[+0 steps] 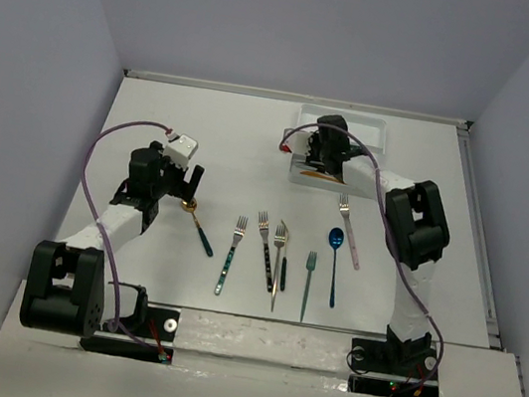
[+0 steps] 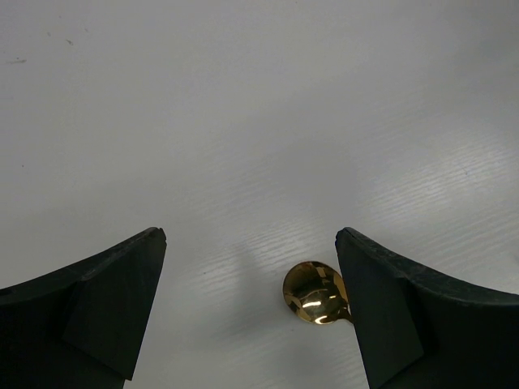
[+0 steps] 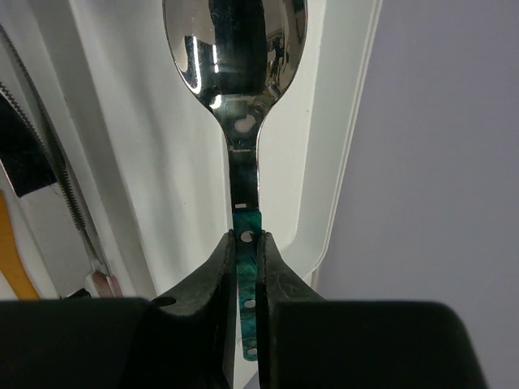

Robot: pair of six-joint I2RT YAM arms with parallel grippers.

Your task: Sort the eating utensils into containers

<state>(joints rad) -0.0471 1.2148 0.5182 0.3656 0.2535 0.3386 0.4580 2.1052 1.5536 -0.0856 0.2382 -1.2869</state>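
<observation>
White table (image 1: 153, 141), grey walls on three sides.

Top view:
- Tray (image 1: 381, 128): white, at the table's far side.
- Right gripper (image 1: 326, 158): over the tray, fingertips hidden by the wrist.
- Left gripper (image 1: 184, 184): well left of the tray and nearer the bases, jaws wide.
- Gold spoon (image 1: 188, 208): dark handle, just below the left gripper.
- Loose row between tray and bases: teal-handled fork (image 1: 229, 258), black-handled fork (image 1: 264, 249), silver fork (image 1: 278, 261), teal fork (image 1: 307, 284), blue spoon (image 1: 334, 265), pink-handled fork (image 1: 348, 232), this last nearest the tray.

Left wrist view:
- Fingers (image 2: 97, 308) spread wide, holding nothing.
- Gold spoon's bowl lies on the table well below the fingers, partly hidden by one.

Right wrist view:
- Fingers pressed together on the teal handle of a silver spoon (image 3: 239, 49).
- Its bowl is in the compartment along the tray's outer wall.
- Whether it rests on the floor, cannot tell.
</observation>
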